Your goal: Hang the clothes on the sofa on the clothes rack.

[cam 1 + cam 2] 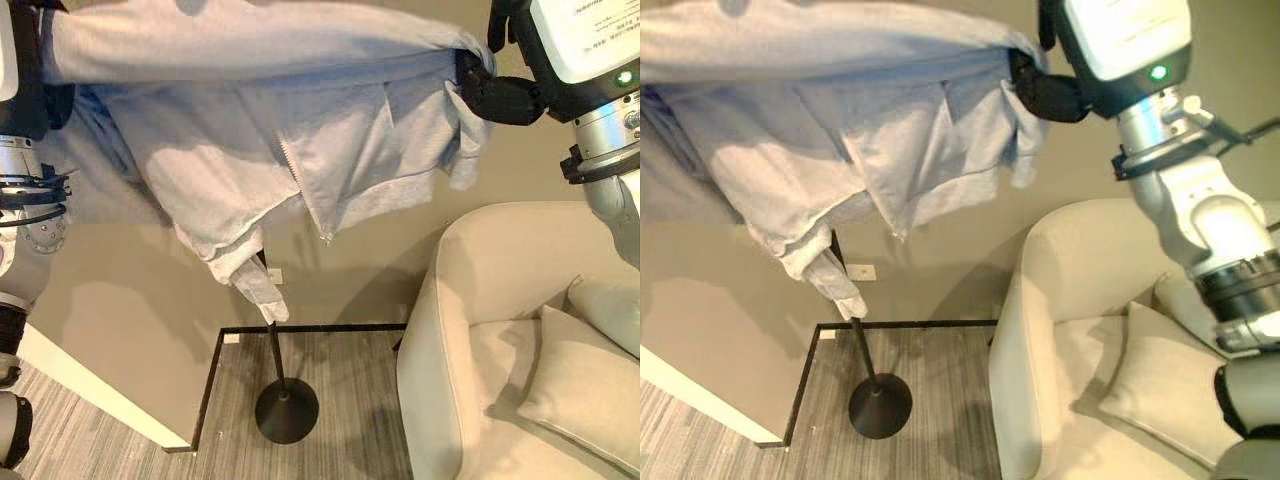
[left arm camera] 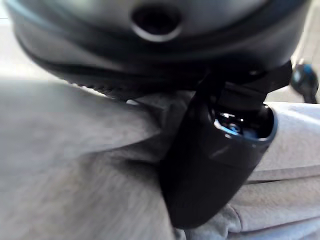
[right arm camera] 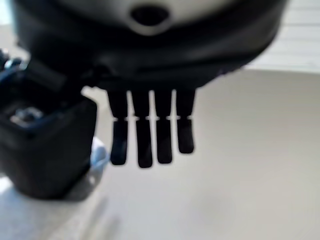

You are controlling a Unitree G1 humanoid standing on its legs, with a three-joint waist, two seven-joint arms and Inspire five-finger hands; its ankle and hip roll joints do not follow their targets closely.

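Observation:
A light grey zip jacket [image 1: 300,140] hangs spread out high in front of the wall, stretched between my two hands. My right hand [image 1: 500,97] grips its right end, the thumb [image 3: 45,150] on cloth and the fingers [image 3: 150,135] straight. My left hand [image 2: 215,165] holds the other end, with its thumb pressed into grey fabric [image 2: 75,165]. Behind and below the jacket stands the clothes rack: a thin black pole [image 1: 275,350] on a round black base [image 1: 286,411]. The rack's top is hidden by the jacket. A sleeve cuff [image 1: 262,290] dangles beside the pole.
A cream sofa [image 1: 455,300] with two pillows [image 1: 575,390] fills the lower right, close to the rack's base. A beige wall is behind, with a socket [image 1: 860,271] low on it. Striped grey carpet [image 1: 340,380] and a white skirting edge [image 1: 90,395] lie at the lower left.

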